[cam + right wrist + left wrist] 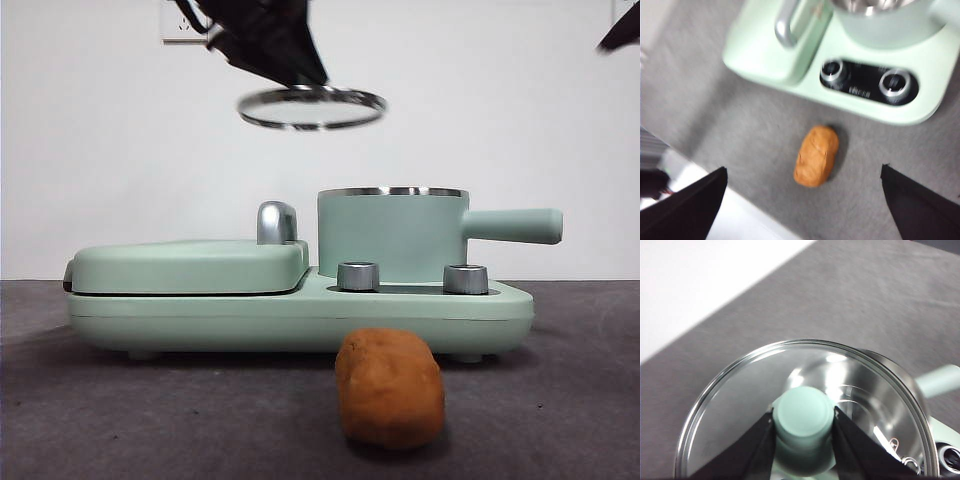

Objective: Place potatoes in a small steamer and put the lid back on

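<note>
My left gripper (290, 75) is shut on the lid's mint-green knob (804, 415) and holds the steel-rimmed lid (312, 107) in the air, above and a little left of the small steamer (390, 235). The steamer stands uncovered on the mint-green appliance, and its steel inside (875, 405) shows through the lid's glass. The orange-brown potato (390, 388) lies on the grey table in front of the appliance. My right gripper (803, 171) hangs high above the potato (816, 155) with its jaws wide open and nothing in them. It shows only as a black tip (622, 30) in the front view.
The appliance base (300, 320) carries a flat griddle cover (190, 265) with a chrome handle (277, 222) on its left half. Two steel knobs (358, 276) (465, 279) sit on its front. The steamer's side handle (515, 225) points right. A white wall stands behind.
</note>
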